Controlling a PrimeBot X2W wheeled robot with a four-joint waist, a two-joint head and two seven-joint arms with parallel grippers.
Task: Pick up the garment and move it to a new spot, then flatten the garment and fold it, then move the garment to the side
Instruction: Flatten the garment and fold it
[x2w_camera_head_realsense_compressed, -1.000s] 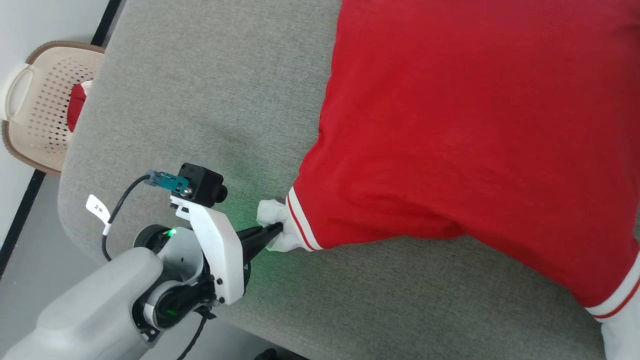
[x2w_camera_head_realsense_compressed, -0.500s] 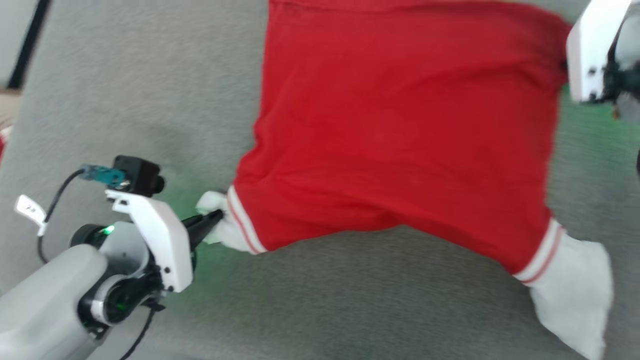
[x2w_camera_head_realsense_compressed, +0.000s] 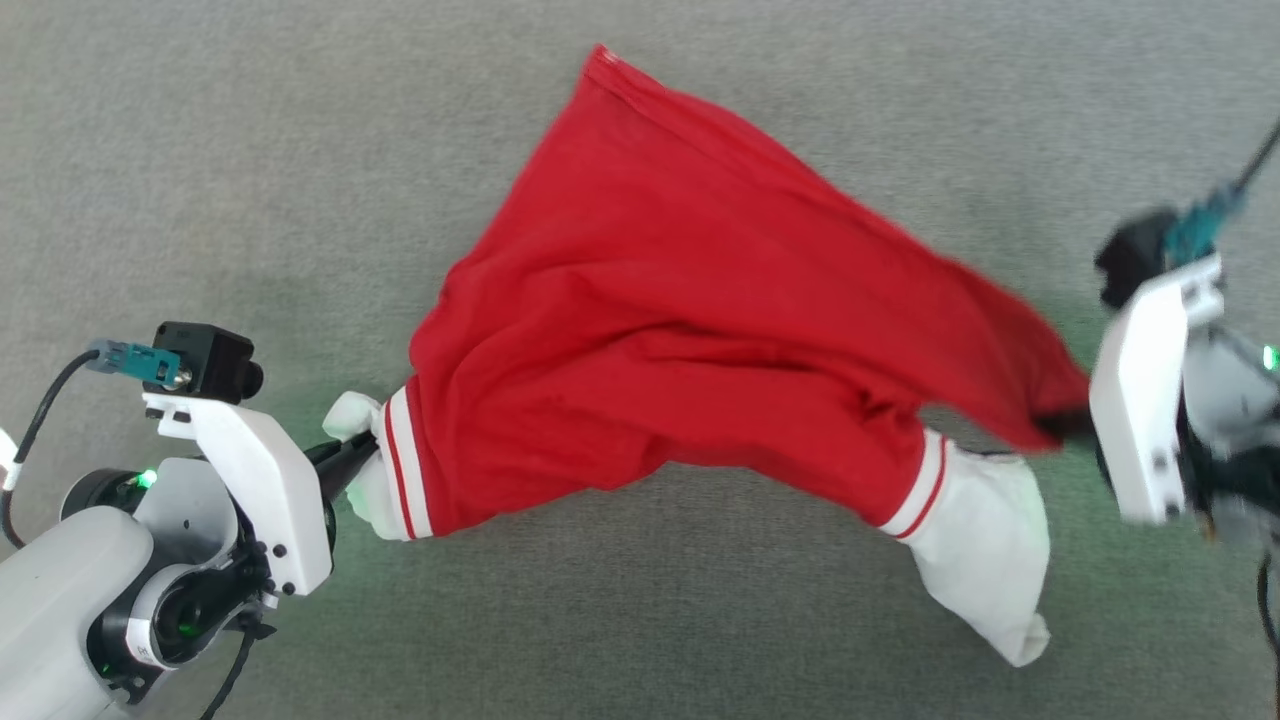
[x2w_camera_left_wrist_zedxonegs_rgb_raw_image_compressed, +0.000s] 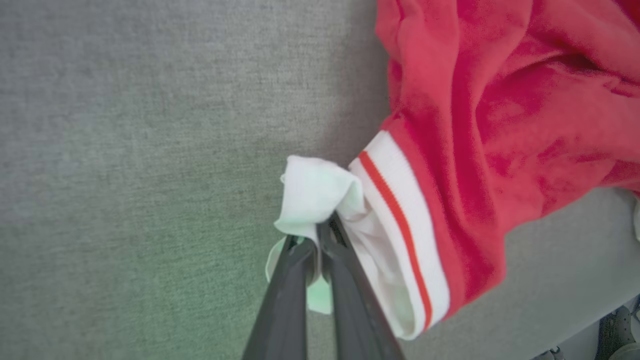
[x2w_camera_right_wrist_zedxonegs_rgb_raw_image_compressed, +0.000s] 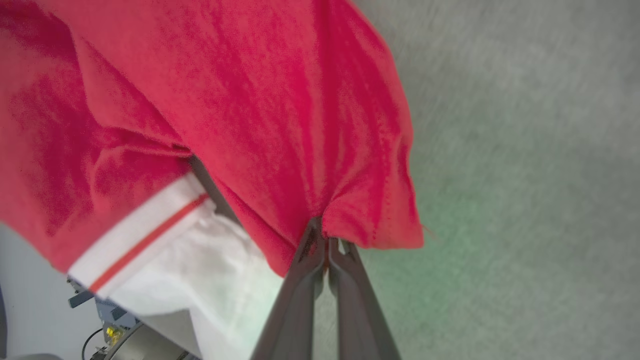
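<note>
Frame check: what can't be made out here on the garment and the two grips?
Head view: right pincer tips, motion-blurred and partly behind its white wrist housing.
Left wrist view: left pincer, how much cloth it pinches; the bunched white sleeve end covers the tips.
Right wrist view: other white sleeve end, cut by the bottom edge.
Head view: garment neckline, lost among folds.

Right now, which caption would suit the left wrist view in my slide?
Left hand shut on the white sleeve end of a red top, against a grey fabric surface.
</note>
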